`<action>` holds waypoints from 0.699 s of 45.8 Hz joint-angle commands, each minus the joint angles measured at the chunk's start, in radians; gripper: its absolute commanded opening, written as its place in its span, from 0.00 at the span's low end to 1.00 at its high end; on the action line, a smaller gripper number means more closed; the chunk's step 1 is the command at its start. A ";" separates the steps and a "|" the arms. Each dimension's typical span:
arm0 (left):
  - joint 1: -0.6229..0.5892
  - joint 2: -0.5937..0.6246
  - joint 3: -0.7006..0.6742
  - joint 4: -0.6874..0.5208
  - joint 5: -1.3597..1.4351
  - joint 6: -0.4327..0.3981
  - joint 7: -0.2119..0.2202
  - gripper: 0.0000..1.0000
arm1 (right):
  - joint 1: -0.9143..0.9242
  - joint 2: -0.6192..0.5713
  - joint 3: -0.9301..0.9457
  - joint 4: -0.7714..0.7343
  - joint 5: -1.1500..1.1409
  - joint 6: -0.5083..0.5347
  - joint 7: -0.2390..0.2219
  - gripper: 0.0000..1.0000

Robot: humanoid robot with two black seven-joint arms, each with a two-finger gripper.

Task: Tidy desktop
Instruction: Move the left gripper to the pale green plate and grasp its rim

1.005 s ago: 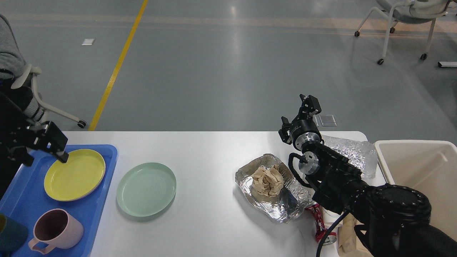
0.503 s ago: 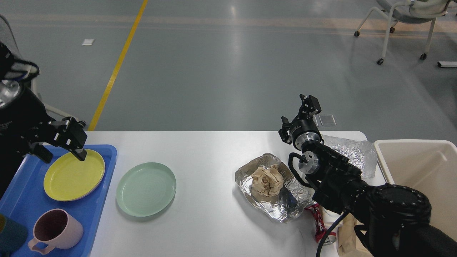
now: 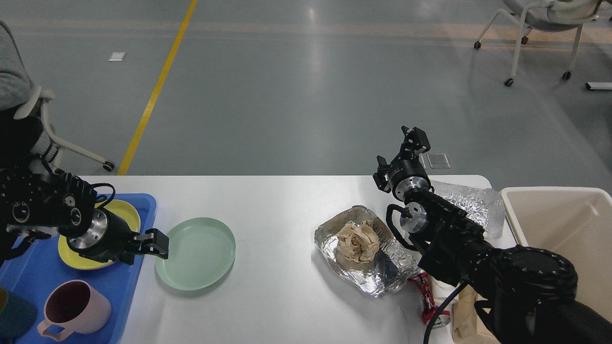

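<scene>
Desk (image 3: 287,286): white, spread wide across the lower part of the view.
Green plate (image 3: 196,253): laid on the desk beside the blue tray (image 3: 28,277).
Left end effector (image 3: 155,242): held at the green plate's left rim; it is open.
Right end effector (image 3: 415,138): raised past the desk's far edge; it is open.
Foil (image 3: 368,267): crumpled brown paper (image 3: 356,241) is held in it.

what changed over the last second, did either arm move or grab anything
The left gripper swung from over the yellow plate on the blue tray down and right to the near-left rim of the green plate; no grasp is visible. The right gripper, foil tray, pink mug and both plates stayed put.
</scene>
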 commanded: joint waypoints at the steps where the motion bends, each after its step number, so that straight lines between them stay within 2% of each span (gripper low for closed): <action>1: 0.113 -0.002 -0.050 0.019 -0.006 0.068 0.002 0.74 | 0.000 0.000 0.000 0.000 0.000 0.000 0.000 1.00; 13: 0.353 -0.001 -0.172 0.145 -0.124 0.174 -0.003 0.74 | -0.001 0.000 -0.001 0.000 0.000 0.000 0.000 1.00; 24: 0.474 -0.037 -0.277 0.286 -0.306 0.179 -0.003 0.73 | -0.001 0.000 0.000 0.000 0.000 0.000 0.000 1.00; 32: 0.538 -0.056 -0.335 0.358 -0.322 0.179 -0.003 0.68 | -0.001 0.000 0.000 0.000 0.000 0.000 0.000 1.00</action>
